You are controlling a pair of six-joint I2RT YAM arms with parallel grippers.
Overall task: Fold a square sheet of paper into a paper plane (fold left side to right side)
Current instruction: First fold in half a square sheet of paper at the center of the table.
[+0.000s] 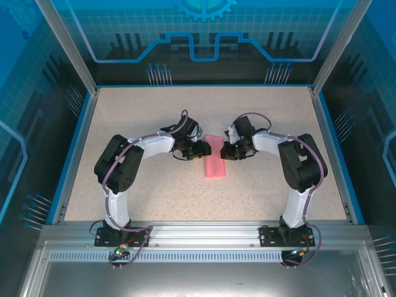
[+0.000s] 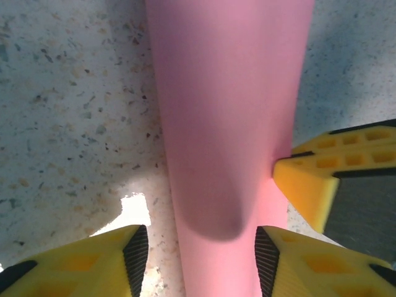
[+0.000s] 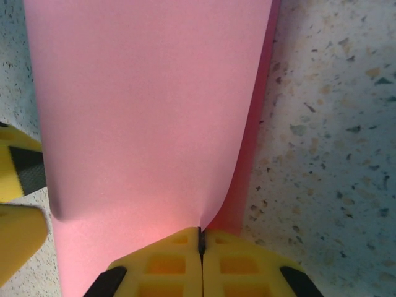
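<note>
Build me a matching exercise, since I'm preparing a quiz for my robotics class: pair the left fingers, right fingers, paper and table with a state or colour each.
Column one:
1. left fingers
2. right fingers
3. paper
4. table

Column two:
A. speckled beige
B. shut, pinching a pink edge
C. pink, folded into a narrow strip
D. apart, one on each side of the strip

Pairs: 1-D, 2-B, 3-C, 4-A

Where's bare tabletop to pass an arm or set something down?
Free: speckled beige table along the far blue rim, and the near strip between arm bases. Crowded: centre, where left gripper and right gripper flank the folded pink paper sheet.
</note>
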